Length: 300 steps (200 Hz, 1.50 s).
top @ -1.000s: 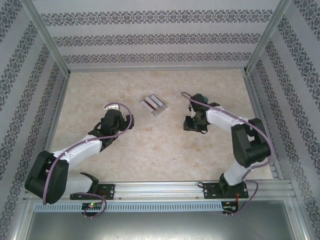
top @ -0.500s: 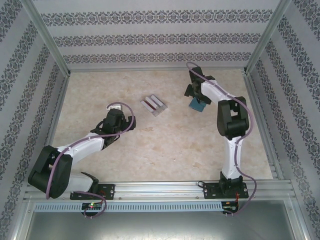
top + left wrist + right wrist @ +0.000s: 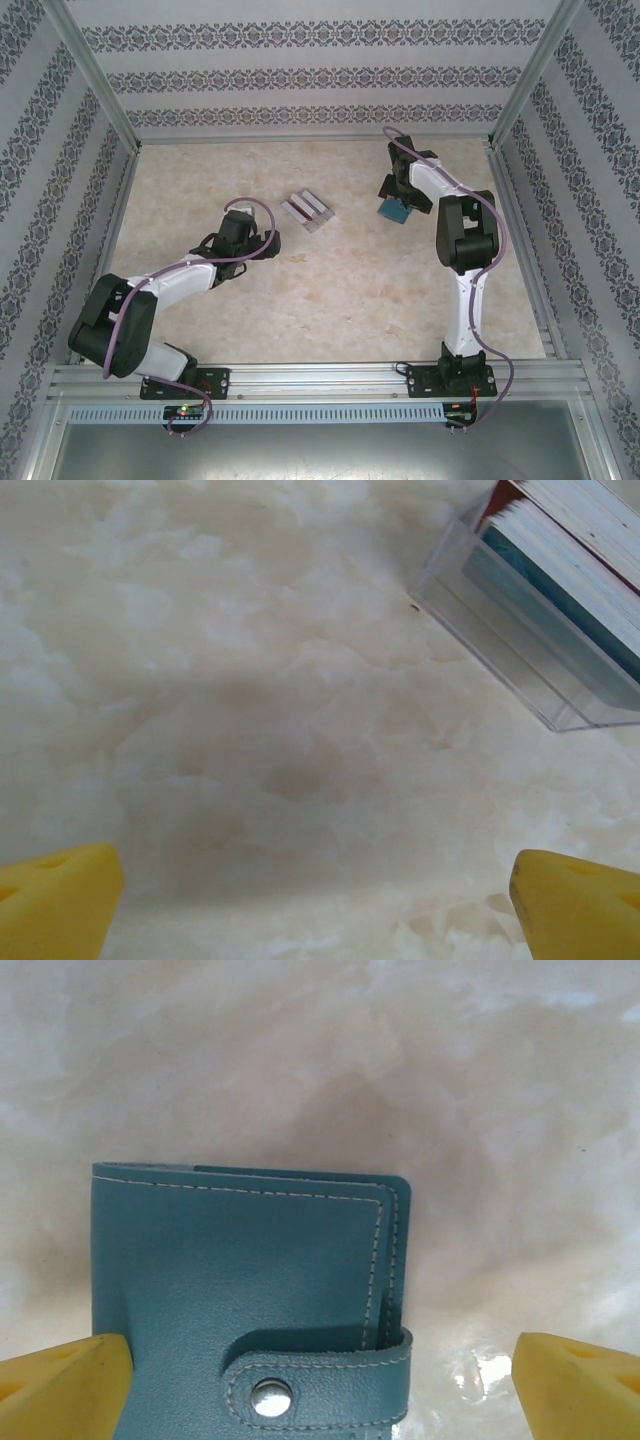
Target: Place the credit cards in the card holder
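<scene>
Card holder (image 3: 250, 1300) lies ungrasped, snapped shut; right gripper (image 3: 320, 1385) stands wide over it. Left gripper (image 3: 315, 900), also wide, nears credit cards (image 3: 560, 590).

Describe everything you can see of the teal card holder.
The card holder is a small, roughly square teal wallet of leather-like material with pale stitching along its edges. It is folded shut, its tab wrapped round the right edge and apparently fastened by a silver snap. It lies flat on the marbled table, toward the far right in the top view. The open right end effector hovers over it, yellow fingers at either side; whether either touches it cannot be told.
</scene>
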Tool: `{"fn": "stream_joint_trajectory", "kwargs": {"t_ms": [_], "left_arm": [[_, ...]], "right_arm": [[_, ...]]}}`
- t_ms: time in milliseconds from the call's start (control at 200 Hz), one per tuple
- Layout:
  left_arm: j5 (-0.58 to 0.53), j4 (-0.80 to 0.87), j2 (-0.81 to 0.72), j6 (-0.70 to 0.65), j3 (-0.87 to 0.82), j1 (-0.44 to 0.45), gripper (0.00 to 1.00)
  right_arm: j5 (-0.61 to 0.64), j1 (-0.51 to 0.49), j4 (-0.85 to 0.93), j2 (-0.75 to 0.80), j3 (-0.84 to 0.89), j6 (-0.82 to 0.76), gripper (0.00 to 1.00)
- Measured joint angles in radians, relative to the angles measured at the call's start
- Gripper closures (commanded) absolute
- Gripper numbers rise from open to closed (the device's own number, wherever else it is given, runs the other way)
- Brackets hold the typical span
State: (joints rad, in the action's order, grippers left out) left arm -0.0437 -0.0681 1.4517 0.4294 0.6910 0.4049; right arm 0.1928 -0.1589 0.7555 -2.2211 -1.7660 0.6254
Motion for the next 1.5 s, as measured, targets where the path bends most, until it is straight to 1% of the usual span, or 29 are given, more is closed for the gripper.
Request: {"fn": "stream_joint_trajectory", "kwargs": {"t_ms": [135, 280, 380, 475, 565, 679, 774, 899, 994, 1149, 1284, 1384, 1499], "left_arm": [[0.018, -0.001, 0.003, 0.0, 0.0, 0.0, 0.0], [0.019, 0.0, 0.002, 0.0, 0.0, 0.0, 0.0], [0.018, 0.0, 0.002, 0.0, 0.0, 0.0, 0.0], [0.018, 0.001, 0.0, 0.0, 0.0, 0.0, 0.0], [0.016, 0.002, -0.011, 0.0, 0.0, 0.0, 0.0], [0.014, 0.001, -0.029, 0.0, 0.0, 0.0, 0.0], [0.014, 0.002, -0.034, 0.0, 0.0, 0.0, 0.0], [0.014, 0.002, -0.034, 0.0, 0.0, 0.0, 0.0], [0.013, 0.002, -0.039, 0.0, 0.0, 0.0, 0.0], [0.014, 0.002, -0.054, 0.0, 0.0, 0.0, 0.0], [0.014, 0.002, -0.057, 0.0, 0.0, 0.0, 0.0], [0.016, 0.002, -0.06, 0.001, -0.002, 0.0, 0.0], [0.026, 0.002, -0.064, 0.009, -0.006, 0.0, 0.0]], "right_arm": [[-0.043, -0.004, -0.008, -0.013, -0.005, 0.0, 0.04], [-0.053, -0.023, -0.011, -0.015, -0.005, 0.0, 0.04], [-0.054, -0.034, -0.01, -0.015, -0.005, 0.0, 0.03], [-0.03, -0.043, 0.013, -0.019, -0.006, 0.0, 0.03], [-0.008, -0.049, 0.029, -0.023, -0.002, 0.0, 0.07], [-0.018, -0.047, 0.005, -0.022, 0.026, -0.014, 0.17], [-0.039, -0.041, -0.005, -0.014, 0.031, -0.032, 0.22], [-0.082, -0.031, -0.039, 0.023, 0.073, -0.068, 0.27], [-0.106, -0.026, -0.051, 0.053, 0.109, -0.101, 0.28], [-0.132, -0.035, -0.051, 0.14, 0.209, -0.145, 0.29], [-0.135, -0.068, -0.053, 0.281, 0.329, -0.167, 0.31], [-0.131, -0.136, -0.064, 0.412, 0.435, -0.169, 0.3], [-0.129, -0.27, -0.093, 0.549, 0.571, -0.134, 0.28]]}}
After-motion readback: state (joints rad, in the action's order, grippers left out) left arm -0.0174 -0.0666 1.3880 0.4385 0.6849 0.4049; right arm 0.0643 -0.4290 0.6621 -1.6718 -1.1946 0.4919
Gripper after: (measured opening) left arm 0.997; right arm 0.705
